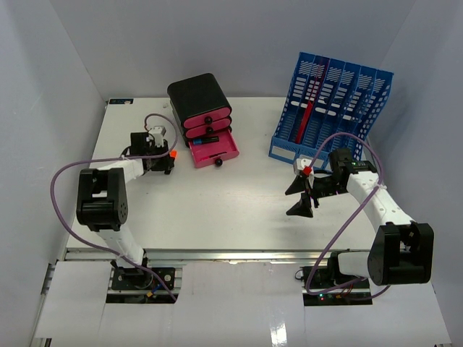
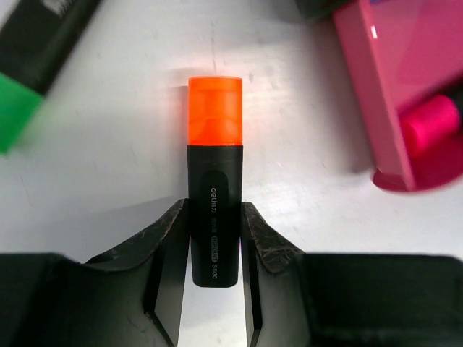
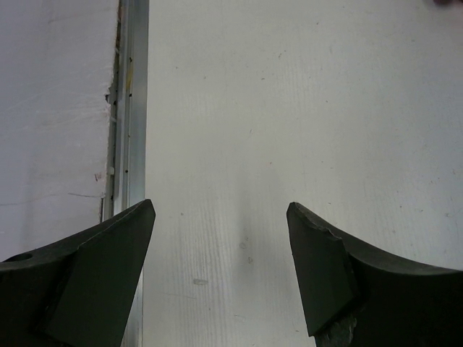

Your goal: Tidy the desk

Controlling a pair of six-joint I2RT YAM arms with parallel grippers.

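The desk is a white tabletop with a metal rail along its front. My left gripper is at the left, just left of the open pink drawer. It is shut on a black highlighter with an orange cap, gripped by its rear end, cap pointing away, low over the desk. In the left wrist view the gripper has both fingers pressed against the barrel. My right gripper is open and empty above bare desk at the right; in the right wrist view nothing lies between its fingers.
A black drawer unit with pink fronts stands at the back centre, its bottom drawer pulled open. A blue slotted file rack stands at the back right with a red item in it. A green-capped marker lies left of the highlighter.
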